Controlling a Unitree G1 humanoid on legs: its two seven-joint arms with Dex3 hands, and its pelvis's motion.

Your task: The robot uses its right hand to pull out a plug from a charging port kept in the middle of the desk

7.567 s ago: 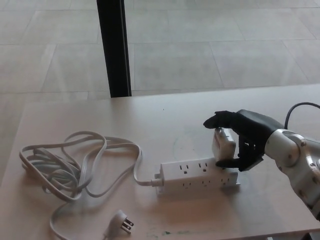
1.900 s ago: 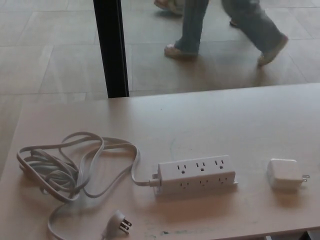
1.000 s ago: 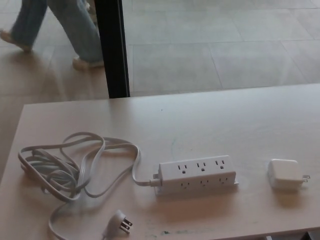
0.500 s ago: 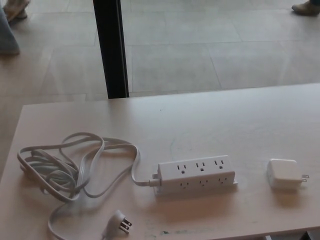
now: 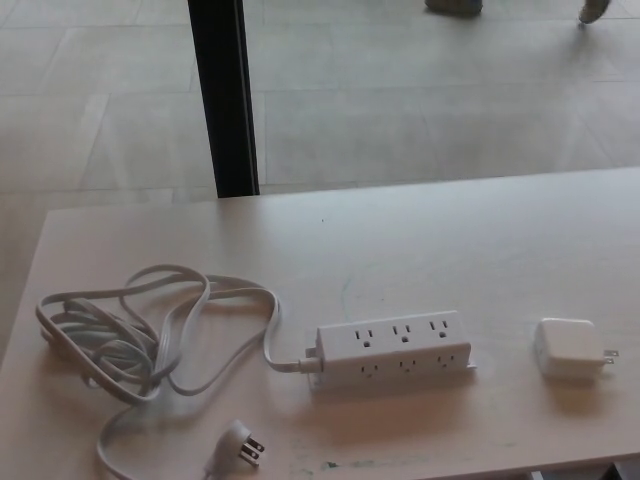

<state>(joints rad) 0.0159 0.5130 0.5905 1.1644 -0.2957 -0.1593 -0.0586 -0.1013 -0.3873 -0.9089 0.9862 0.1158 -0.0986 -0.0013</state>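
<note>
Right, on my feed the charger is out of the power strip and lies flat on the desk, near the right edge and toward the front edge, well apart from the strip. It is a white, square block with rounded corners, and its two metal prongs stick out sideways toward the desk's right edge. I can see no logo or writing on its top face. The power strip sits in the middle of the desk, close to the front edge, lying lengthwise parallel to that edge. It is white, with three sockets along its top face and three more along the side that faces me, and every socket I can see is empty. I can read no brand or label on it; the resolution is too low for small print. Its white cord leaves the strip's left end and runs into a loose tangle of loops near the left edge of the desk, ending in a three-prong plug that lies at the front edge, unplugged. Neither of my robot's hands shows in the head view, so I cannot tell how their fingers stand. Beyond the back edge a black post stands on the tiled floor, and at the top of the frame I catch a person's shoes.
</note>
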